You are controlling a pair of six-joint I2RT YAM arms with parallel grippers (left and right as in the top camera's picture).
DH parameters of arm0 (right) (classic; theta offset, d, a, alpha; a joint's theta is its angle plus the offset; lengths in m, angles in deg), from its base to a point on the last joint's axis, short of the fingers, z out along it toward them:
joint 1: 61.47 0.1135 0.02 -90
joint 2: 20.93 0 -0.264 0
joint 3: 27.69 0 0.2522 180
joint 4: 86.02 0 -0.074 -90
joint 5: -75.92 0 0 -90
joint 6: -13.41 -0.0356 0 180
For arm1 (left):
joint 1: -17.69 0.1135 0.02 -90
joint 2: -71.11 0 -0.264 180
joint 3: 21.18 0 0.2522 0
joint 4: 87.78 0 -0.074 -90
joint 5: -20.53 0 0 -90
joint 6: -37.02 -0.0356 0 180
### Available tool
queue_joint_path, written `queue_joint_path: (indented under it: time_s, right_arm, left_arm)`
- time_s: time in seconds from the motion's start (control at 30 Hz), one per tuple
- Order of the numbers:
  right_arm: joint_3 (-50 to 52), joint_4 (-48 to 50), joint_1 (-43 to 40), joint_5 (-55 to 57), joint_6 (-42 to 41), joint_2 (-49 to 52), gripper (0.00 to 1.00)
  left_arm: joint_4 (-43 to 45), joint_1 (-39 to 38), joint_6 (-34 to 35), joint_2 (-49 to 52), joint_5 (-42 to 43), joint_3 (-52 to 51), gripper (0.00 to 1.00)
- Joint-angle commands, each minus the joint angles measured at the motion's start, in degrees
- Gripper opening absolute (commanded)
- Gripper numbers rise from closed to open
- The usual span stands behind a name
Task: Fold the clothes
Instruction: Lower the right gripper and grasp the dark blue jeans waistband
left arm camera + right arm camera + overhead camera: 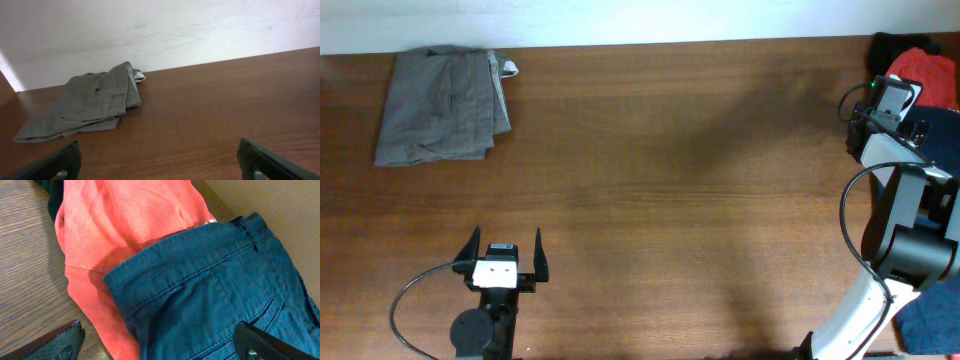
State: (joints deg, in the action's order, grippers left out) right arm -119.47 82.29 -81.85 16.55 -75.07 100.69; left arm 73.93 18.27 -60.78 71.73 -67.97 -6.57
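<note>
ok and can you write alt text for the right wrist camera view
A dark navy blue garment with stitched seams and a pocket lies partly over a red garment that rests on a wooden table. The right gripper is open and holds nothing, its two dark fingertips showing at the bottom corners.

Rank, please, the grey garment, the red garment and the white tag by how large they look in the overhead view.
1. grey garment, clearly largest
2. red garment, only partly in frame, so its true size is unsure
3. white tag, smallest
</note>
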Motion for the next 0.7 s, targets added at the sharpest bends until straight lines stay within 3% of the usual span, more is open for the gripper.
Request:
queue_joint_path:
  time_s: [0.0,0.67]
  right_arm:
    - [-1.1,0.6,-0.7,-0.1,-0.2,0.7,0.99]
    - [-1.1,2.8,-1.2,0.0,-0.2,3.5,0.99]
  left_arm:
    - [-0.1,0.4,-0.9,-0.3,-0.2,-0.3,0.99]
    - [-0.1,0.4,-0.9,-0.3,-0.2,-0.3,0.99]
